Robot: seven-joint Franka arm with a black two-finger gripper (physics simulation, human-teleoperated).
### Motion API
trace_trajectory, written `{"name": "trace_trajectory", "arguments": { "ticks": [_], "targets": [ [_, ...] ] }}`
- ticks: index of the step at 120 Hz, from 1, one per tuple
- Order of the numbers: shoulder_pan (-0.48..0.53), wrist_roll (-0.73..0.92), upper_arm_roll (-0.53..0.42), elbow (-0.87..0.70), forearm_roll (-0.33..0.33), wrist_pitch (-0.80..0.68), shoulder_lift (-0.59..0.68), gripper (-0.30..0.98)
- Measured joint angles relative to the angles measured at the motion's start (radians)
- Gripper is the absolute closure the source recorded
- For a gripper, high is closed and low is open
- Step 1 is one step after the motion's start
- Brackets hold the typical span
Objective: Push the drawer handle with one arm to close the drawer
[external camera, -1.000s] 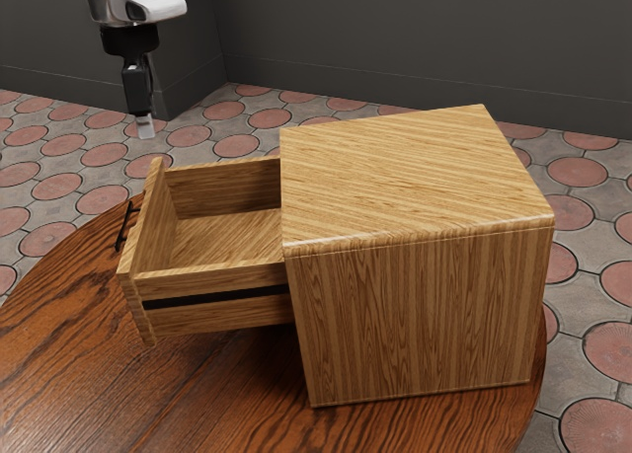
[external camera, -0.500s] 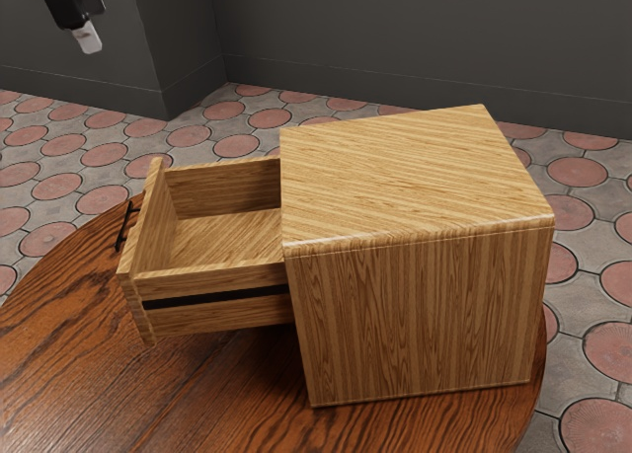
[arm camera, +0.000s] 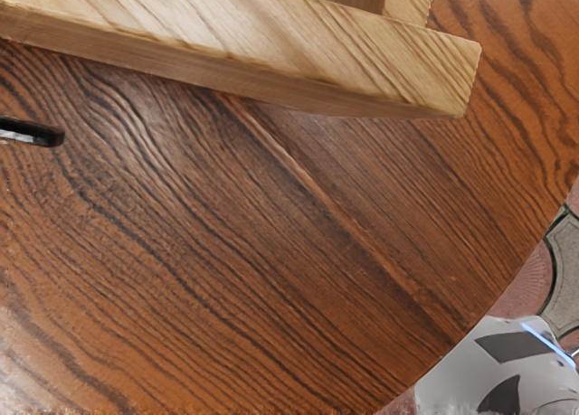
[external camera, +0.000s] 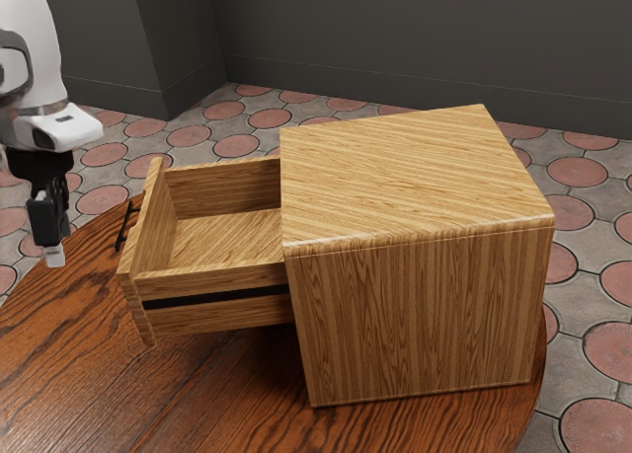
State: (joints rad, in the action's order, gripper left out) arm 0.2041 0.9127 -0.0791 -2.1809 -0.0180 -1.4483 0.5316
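Note:
My gripper is low at the exterior view's left, out beyond the handle side of the drawer and apart from it; from this side its opening cannot be judged. The wooden drawer sticks well out of the cabinet, its inside visible. A thin black handle is fixed on the drawer's outer face. In the wrist view the drawer front spans the top, and one end of the dark handle shows beside it.
The cabinet stands on a round, dark-grained wooden table. Past the table's curved edge lies a tiled floor, with a dark wall behind. A white robot part shows beyond that edge in the wrist view.
My gripper first rose toward the exterior view's upper left, then came down to beside the drawer's handle side. Drawer and cabinet have not moved.

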Motion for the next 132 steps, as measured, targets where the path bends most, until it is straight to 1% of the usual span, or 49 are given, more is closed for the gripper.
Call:
{"name": "trace_trajectory", "arguments": {
  "ticks": [5, 12, 21, 35, 48, 69, 91, 116, 132],
  "targets": [
    [-0.002, 0.006, 0.002, -0.003, 0.029, -0.031, -0.026, 0.11],
    [-0.003, 0.017, 0.015, -0.005, 0.076, -0.09, -0.064, 0.24],
    [-0.002, 0.042, 0.038, -0.003, 0.113, -0.18, -0.131, 0.4],
    [0.001, 0.075, 0.045, 0.008, 0.134, -0.28, -0.193, 0.57],
    [-0.002, 0.106, 0.045, 0.027, 0.145, -0.34, -0.226, 0.67],
    [-0.013, 0.147, 0.042, 0.042, 0.145, -0.401, -0.247, 0.74],
    [-0.022, 0.176, 0.037, 0.045, 0.099, -0.428, -0.262, 0.77],
    [-0.036, 0.198, 0.034, 0.055, 0.071, -0.44, -0.289, 0.78],
    [-0.038, 0.207, 0.026, 0.091, 0.046, -0.442, -0.318, 0.78]
  ]
}}
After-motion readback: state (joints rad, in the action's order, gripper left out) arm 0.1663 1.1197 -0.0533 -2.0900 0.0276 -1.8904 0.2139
